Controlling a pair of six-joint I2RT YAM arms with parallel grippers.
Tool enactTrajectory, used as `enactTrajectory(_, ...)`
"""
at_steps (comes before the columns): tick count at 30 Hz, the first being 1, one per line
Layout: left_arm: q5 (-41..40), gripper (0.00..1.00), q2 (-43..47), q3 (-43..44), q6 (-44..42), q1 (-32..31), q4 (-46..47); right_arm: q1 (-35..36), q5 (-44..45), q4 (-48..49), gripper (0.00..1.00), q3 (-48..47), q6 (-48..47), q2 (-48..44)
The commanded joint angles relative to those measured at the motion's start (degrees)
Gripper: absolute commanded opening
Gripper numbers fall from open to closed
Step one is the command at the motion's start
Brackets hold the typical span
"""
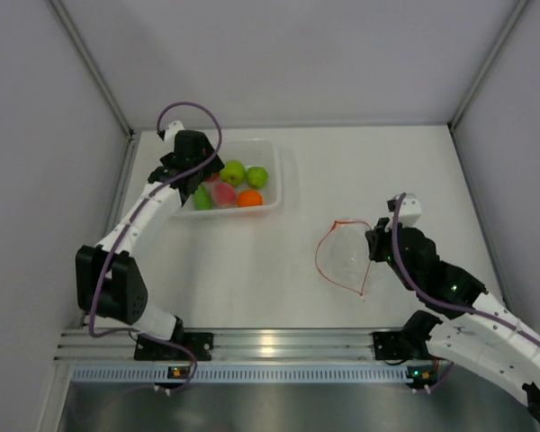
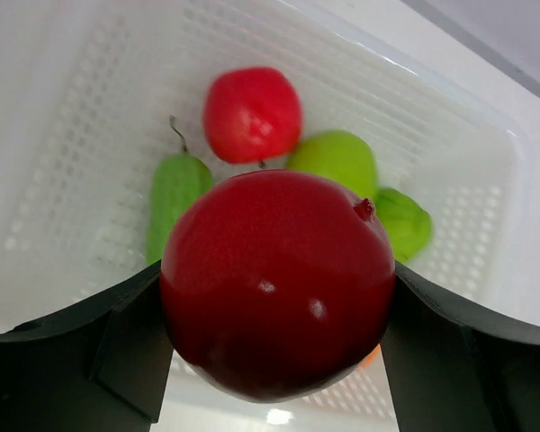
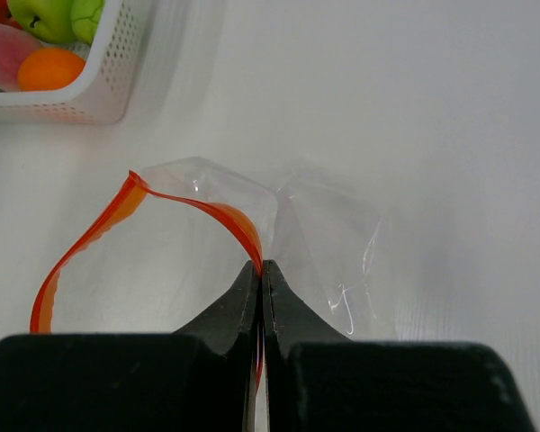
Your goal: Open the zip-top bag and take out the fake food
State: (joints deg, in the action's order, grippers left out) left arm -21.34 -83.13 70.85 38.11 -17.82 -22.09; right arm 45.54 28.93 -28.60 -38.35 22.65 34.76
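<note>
The clear zip-top bag [image 1: 344,256] lies open and looks empty at centre right, its orange-red zipper strip [image 3: 90,243] looped wide. My right gripper [image 3: 261,270] is shut on that strip at the bag's right rim; it also shows in the top view [image 1: 374,245]. My left gripper [image 2: 274,360] is shut on a dark red ball fruit [image 2: 277,281] and holds it over the white tub [image 1: 274,184]. In the tub lie a red fruit [image 2: 251,114], lime green fruits [image 2: 337,159], a green pod-shaped one [image 2: 173,200], a pink one [image 1: 223,193] and an orange one [image 1: 249,199].
The white perforated tub [image 2: 450,117] stands at the back left of the white table. Grey walls close in the left, back and right sides. A metal rail [image 1: 270,346] carrying both arm bases runs along the near edge.
</note>
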Motion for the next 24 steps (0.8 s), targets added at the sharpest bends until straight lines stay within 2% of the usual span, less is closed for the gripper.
enactTrajectory(1,3.8,0.02,-7.0,6.0,-4.1,6.7,-2.4,-0.7,-0.9,-2.6,0.00,-3.5,-1.0,-1.9)
enactTrajectory(5,6.7,0.10,-14.9,11.4,-5.7,10.6,-3.7,-0.7,0.7,-4.2,0.00,-3.6,-1.6,-3.3)
enactTrajectory(7,6.3,0.24,-18.2,14.0,-6.1,11.7,-5.2,-0.7,1.8,-5.0,0.00,-3.7,-1.7,-3.5)
enactTrajectory(8,5.6,0.33,-19.1,14.7,-6.5,11.9,-5.6,-0.6,2.3,-5.2,0.00,-3.8,-1.8,-3.4)
enactTrajectory(9,5.3,0.50,-20.0,15.1,-6.7,12.2,-6.2,-0.6,3.3,-5.6,0.00,-3.9,-1.7,-3.2)
enactTrajectory(11,5.2,0.68,-20.3,15.5,-7.7,12.2,-7.3,-0.7,4.0,-6.3,0.00,-4.4,-1.7,-2.3)
enactTrajectory(12,4.0,0.83,-19.9,15.4,-7.6,12.2,-7.4,-0.7,4.6,-6.5,0.00,-4.9,-1.6,-1.9)
enactTrajectory(15,3.2,0.98,-18.8,14.5,-8.2,12.2,-7.7,-0.7,4.6,-6.4,0.00,-5.9,-1.3,0.3)
enactTrajectory(21,4.5,0.98,-16.7,15.2,-10.0,12.5,-9.6,-1.0,3.1,-4.0,0.00,-9.4,-1.7,5.8)
enactTrajectory(24,6.1,0.98,-12.9,13.9,-9.7,12.5,-10.1,-2.3,2.0,-2.3,0.00,-11.6,-2.5,9.1)
